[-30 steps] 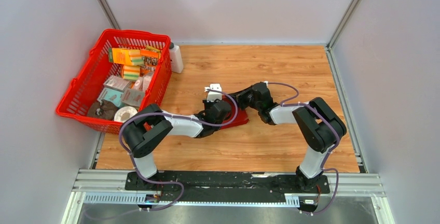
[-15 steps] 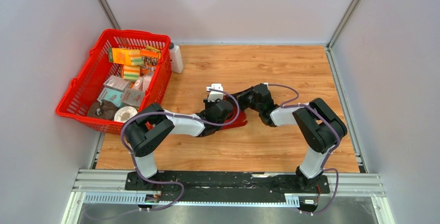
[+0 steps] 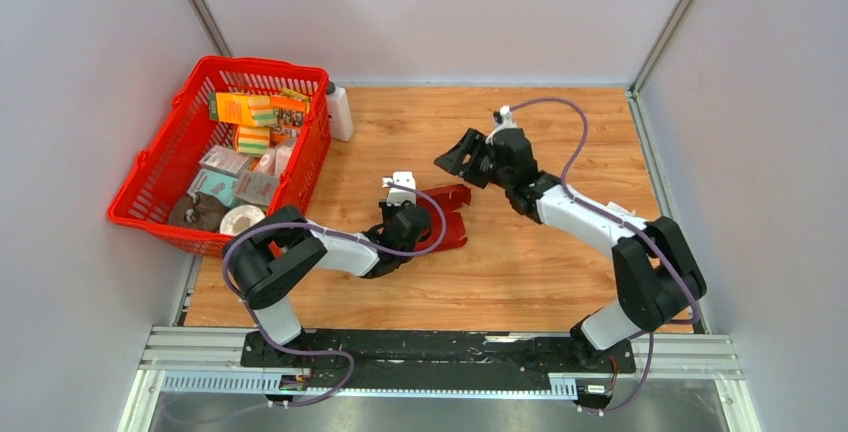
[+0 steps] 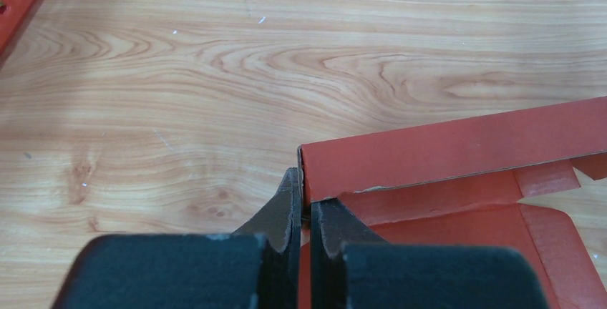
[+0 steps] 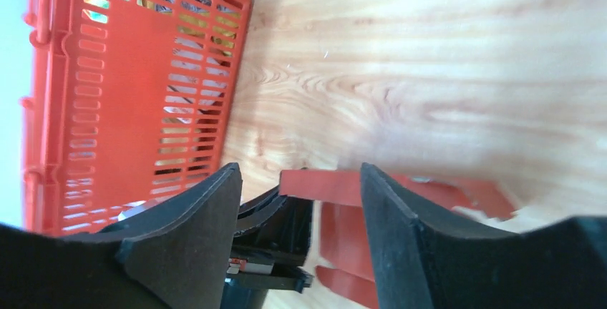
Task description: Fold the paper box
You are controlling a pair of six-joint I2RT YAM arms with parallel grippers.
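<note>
**Q:** Where is the paper box (image 3: 447, 222) lying?

**A:** It is sitting on the wooden tabletop (image 3: 520, 272) near the middle, to the right of the red mesh basket (image 3: 260, 62). One long wall is standing up along its far side, and the other flaps are lying flat.

**Q:** What is the left pincer (image 4: 302, 198) doing?

**A:** It is pinching the left end of that raised wall, with its fingers closed tight on the cardboard.

**Q:** And the right pincer (image 5: 299, 173)?

**A:** It is hanging above the tabletop, beyond the box and to its right. Its fingers are spread wide and gripping nothing. A white bottle (image 3: 340, 112) is standing by the basket's far right corner.
</note>
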